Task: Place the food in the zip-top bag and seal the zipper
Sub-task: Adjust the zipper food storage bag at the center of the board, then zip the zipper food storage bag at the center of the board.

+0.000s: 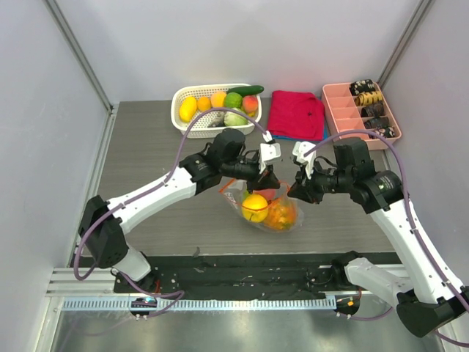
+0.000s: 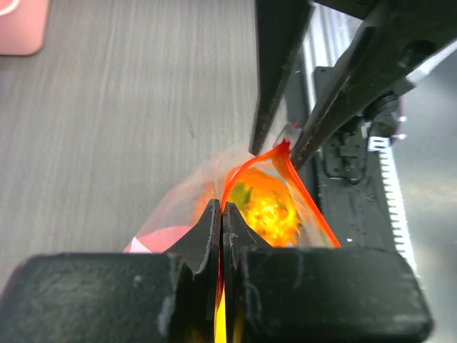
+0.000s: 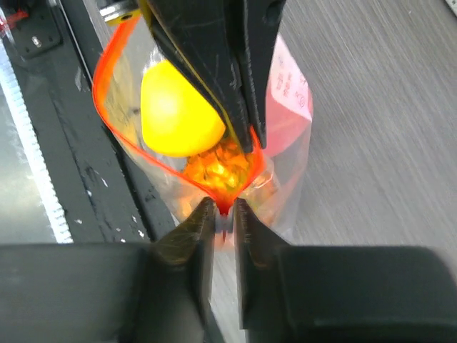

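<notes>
left gripper (image 2: pixel 221 207): fingers pressed flat together, pinching the zipper (image 2: pixel 313 202) at one end of the bag mouth. The strip runs straight in between the pads.
right gripper (image 3: pixel 223 206): at the opposite end of the strip, jaws a narrow slit apart. The strip's end sits in that slit. Can't tell whether either pad touches it.
zipper: thin orange-red band, bright in both wrist views. Between the two grippers its halves bow apart into a loop, so the mouth gapes and is not sealed.
zip-top bag (image 3: pixel 284 182): clear crinkled film, mouth up, body below both grippers, mid-table ahead of the arm bases. Can't tell if its bottom rests on the table (image 1: pixel 146 161).
label patch (image 3: pixel 289 93): pinkish-white with red print, on one bag wall.
yellow fruit (image 3: pixel 178 107): smooth and round, inside the bag, high up near the mouth.
frilly orange fruit (image 3: pixel 223 168): inside the bag, touching the yellow one and lower down. It lies to the yellow one's right in the top view.
basket (image 1: pixel 176 110): white, slotted, at the far side of the table, well apart from the bag.
basket fruit (image 1: pixel 220 101): yellow, orange, green and peach-coloured pieces, all in the basket.
red cloth (image 1: pixel 296 114): folded, at the far edge, between the basket and the pink tray (image 1: pixel 337 106).
pink tray: compartmented, at the far right, with small dark items in some cells.
</notes>
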`<state>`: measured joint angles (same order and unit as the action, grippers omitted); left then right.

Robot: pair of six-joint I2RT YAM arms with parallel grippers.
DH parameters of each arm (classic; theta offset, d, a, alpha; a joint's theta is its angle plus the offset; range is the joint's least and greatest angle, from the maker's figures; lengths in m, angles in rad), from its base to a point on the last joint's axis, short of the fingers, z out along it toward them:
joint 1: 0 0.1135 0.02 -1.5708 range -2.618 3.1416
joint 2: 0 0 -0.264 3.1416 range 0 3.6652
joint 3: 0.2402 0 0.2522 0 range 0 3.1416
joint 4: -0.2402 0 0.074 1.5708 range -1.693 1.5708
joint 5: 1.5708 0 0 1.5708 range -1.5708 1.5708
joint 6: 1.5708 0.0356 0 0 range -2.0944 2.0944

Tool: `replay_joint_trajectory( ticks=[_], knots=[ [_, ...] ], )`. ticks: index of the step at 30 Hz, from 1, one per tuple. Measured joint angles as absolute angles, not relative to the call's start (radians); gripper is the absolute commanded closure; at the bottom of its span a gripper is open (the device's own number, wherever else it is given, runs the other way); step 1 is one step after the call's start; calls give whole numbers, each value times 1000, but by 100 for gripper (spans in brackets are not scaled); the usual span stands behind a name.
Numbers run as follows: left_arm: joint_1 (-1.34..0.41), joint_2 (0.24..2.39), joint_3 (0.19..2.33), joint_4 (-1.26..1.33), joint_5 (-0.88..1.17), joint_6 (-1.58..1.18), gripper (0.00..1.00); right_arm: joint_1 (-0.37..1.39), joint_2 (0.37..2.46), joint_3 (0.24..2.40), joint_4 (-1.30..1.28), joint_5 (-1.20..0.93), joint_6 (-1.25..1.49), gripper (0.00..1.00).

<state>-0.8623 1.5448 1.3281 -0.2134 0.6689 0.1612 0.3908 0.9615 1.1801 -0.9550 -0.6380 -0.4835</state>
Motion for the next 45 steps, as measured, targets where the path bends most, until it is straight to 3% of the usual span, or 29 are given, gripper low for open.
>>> replay_joint_trajectory(
  ticks=[2, 4, 19, 26, 31, 34, 38, 41, 44, 45],
  knots=[
    [-845, 1551, 1328, -213, 710, 135, 100, 391, 959, 1176, -941, -638, -460, 31],
    [-820, 1553, 1328, -213, 755, 109, 100, 391, 944, 1158, -908, -628, -450, 25],
    [-713, 1560, 1328, -189, 979, -17, 100, 391, 551, 774, -594, -532, -329, 33],
    [-713, 1585, 1333, -190, 1003, -30, 100, 391, 604, 683, -367, -558, -306, 54],
    [-713, 1589, 1335, -190, 1006, -42, 100, 391, 634, 662, -284, -591, -296, 60],
    [-711, 1589, 1335, -190, 1007, -46, 100, 391, 635, 650, -255, -606, -295, 74],
    [-711, 1589, 1336, -190, 1009, -52, 100, 391, 636, 645, -236, -630, -287, 99],
    [-710, 1593, 1338, -191, 1014, -61, 99, 391, 634, 645, -228, -640, -286, 99],
    [-708, 1599, 1344, -195, 1015, -67, 91, 391, 630, 645, -227, -644, -287, 99],
    [-706, 1601, 1347, -199, 1014, -68, 67, 391, 627, 645, -228, -646, -287, 99]
  ],
)
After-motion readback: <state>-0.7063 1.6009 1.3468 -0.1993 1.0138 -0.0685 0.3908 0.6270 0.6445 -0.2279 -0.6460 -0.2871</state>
